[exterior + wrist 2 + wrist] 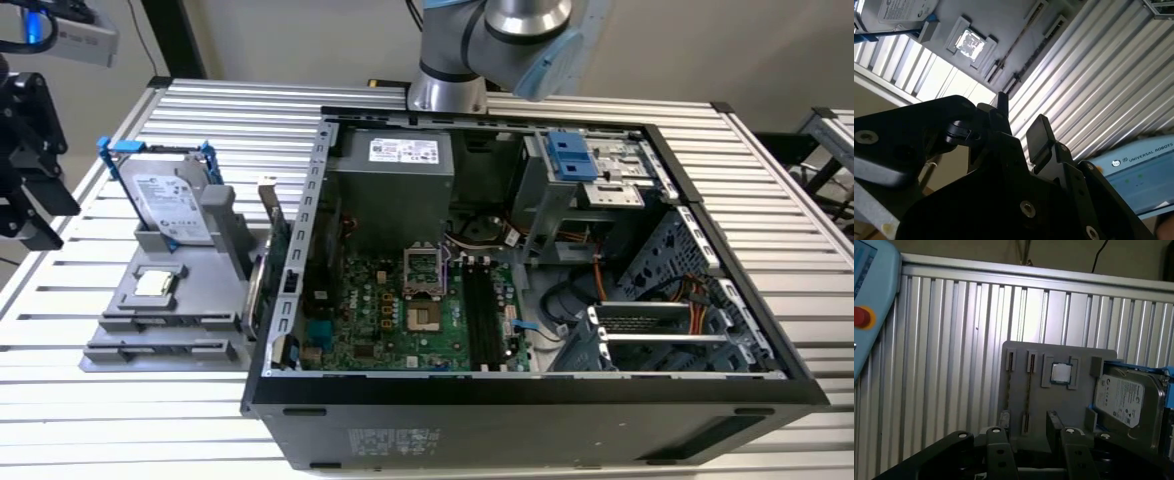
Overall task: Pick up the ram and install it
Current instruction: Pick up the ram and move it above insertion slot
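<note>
Fingers: my gripper [1032, 435] hung above the gray holder [1069, 400], fingers apart and empty.
Ram: the ram [1028, 392] seemed to stand edge-on in a holder slot.
Approach: I judged it best to centre over that edge, descend straight and pinch its flat faces.

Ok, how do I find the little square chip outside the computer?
Find the open computer case, then the grey holder beside it, on the exterior view's left. The processor chip lies flat in a square pocket there, nearer the camera than the upright hard drive. It is small, square and shiny; the drive is a big blue-framed box.
</note>
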### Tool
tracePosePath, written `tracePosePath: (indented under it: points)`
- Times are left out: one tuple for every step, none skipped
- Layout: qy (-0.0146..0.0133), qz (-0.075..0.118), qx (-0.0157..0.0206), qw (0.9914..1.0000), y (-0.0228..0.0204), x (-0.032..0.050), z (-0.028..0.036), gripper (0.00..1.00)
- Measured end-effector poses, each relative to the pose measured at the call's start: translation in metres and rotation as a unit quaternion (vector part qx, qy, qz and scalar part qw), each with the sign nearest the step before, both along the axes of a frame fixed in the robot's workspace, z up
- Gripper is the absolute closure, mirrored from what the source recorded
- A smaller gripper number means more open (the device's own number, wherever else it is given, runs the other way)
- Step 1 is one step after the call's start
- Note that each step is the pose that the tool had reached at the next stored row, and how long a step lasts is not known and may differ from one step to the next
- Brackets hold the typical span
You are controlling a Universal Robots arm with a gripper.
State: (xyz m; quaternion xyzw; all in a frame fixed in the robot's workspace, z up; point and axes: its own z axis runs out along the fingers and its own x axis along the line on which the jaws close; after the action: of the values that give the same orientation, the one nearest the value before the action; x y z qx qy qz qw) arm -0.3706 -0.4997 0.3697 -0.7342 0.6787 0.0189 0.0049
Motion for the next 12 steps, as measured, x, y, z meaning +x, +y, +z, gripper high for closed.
tracePosePath:
  points:
    - [-0.0001,0.0,0.0001,1.0,0.0,0.0,-0.001,0.0]
    - [0.0,0.0,0.0,1.0,0.0,0.0,-0.0018,0.0]
    - [0.0,0.0,0.0,1.0,0.0,0.0,-0.0026,0.0]
    - [0.0,0.0,0.0,1.0,0.0,0.0,-0.0035,0.0]
    - [0.0,-0.001,0.0001,1.0,0.0,0.0,-0.0043,0.0]
    - [0.0,-0.001,0.0,1.0,0.0,0.0,-0.005,0.0]
    - [0.0,-0.001,0.0,1.0,0.0,0.0,-0.0057,0.0]
    - [0.0,-0.002,0.0,1.0,0.0,0.0,-0.0067,0.0]
    - [-0.0001,-0.002,0.0001,1.0,0.0,0.0,-0.0077,0.0]
    - [-0.0001,-0.004,0.0001,0.99999,0.0,0.0,-0.0087,0.0]
    - [0.0,-0.005,0.0,0.99999,0.0,0.0,-0.0095,0.0]
    - [0.0,-0.006,0.0001,0.99998,0.0,0.0,-0.0103,0.0]
